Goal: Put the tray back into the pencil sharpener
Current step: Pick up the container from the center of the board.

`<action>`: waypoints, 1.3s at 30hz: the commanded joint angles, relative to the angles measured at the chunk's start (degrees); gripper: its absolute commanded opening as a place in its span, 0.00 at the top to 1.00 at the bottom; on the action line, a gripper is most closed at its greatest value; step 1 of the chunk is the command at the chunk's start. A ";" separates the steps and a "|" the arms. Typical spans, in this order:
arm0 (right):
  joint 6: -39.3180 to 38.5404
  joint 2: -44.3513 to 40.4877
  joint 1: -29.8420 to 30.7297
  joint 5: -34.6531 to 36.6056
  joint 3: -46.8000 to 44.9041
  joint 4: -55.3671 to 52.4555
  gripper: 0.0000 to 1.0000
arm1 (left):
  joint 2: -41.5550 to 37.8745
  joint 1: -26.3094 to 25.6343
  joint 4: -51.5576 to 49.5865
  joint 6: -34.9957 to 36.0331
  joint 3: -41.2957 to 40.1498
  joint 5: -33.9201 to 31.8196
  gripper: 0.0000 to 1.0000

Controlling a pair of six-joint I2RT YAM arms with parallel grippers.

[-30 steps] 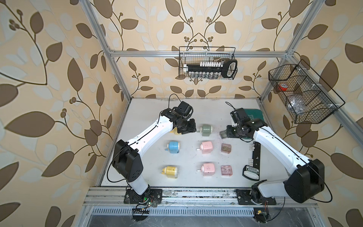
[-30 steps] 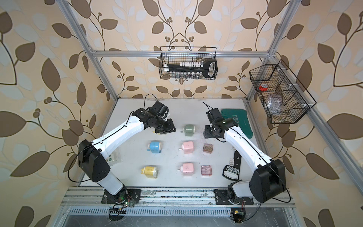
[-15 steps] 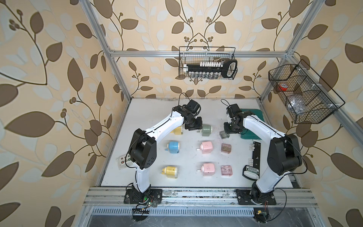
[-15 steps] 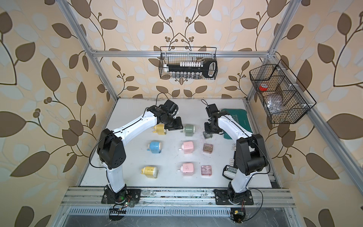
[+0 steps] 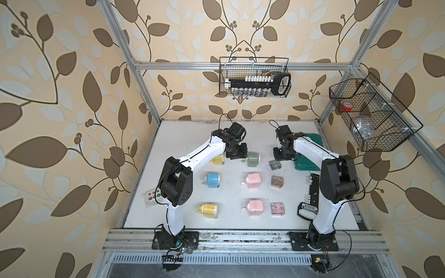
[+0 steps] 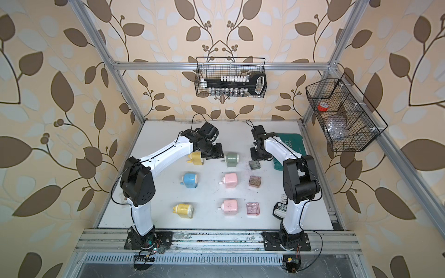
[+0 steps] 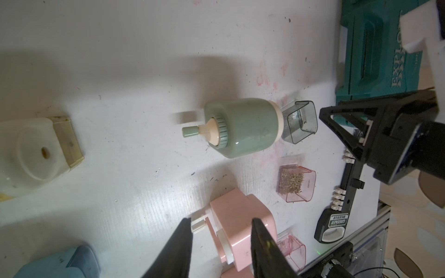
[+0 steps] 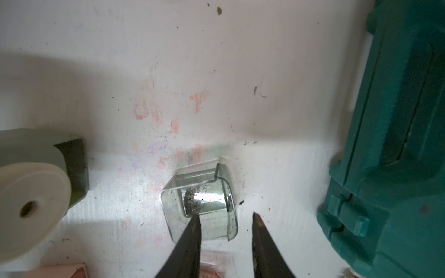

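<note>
The green pencil sharpener (image 5: 253,158) (image 6: 232,159) lies on its side at the back of the white table, crank knob pointing left. Its clear grey tray (image 5: 275,165) (image 6: 254,165) (image 8: 202,207) sits on the table just right of it, apart from it, with a few shavings inside. My right gripper (image 8: 225,215) (image 5: 279,157) hovers open over the tray; one finger is over the tray's inside, the other outside its wall. My left gripper (image 7: 221,220) (image 5: 237,154) is open and empty, just left of the green sharpener (image 7: 240,127).
Yellow (image 5: 218,159), blue (image 5: 213,179) and two pink sharpeners (image 5: 252,180) (image 5: 255,207) lie in rows, with a shavings-filled tray (image 5: 277,181) and a pink tray (image 5: 278,209). A teal case (image 5: 310,154) and a black tool holder (image 5: 310,192) lie at the right.
Both arms folded their elbows up. The left gripper moved right toward the green sharpener; the right gripper came down over the tray. The tray has stayed in place.
</note>
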 commanded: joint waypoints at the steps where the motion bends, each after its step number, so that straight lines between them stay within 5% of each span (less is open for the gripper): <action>1: -0.92 2.30 -0.71 0.87 2.02 -1.16 0.67 | -0.55 -0.45 0.30 1.21 1.61 -0.32 0.57; 18: -0.39 7.35 -1.45 -1.91 1.76 -0.14 0.70 | -0.23 -0.46 -1.06 1.04 1.36 -0.74 0.57; 31: -0.39 7.85 -1.20 -1.11 1.08 -0.06 1.00 | -0.09 -0.44 -0.92 0.75 1.25 -0.37 0.57; 39: 1.16 4.83 1.83 5.08 2.97 -4.33 1.00 | 2.25 -0.16 0.79 0.34 3.01 -1.49 0.53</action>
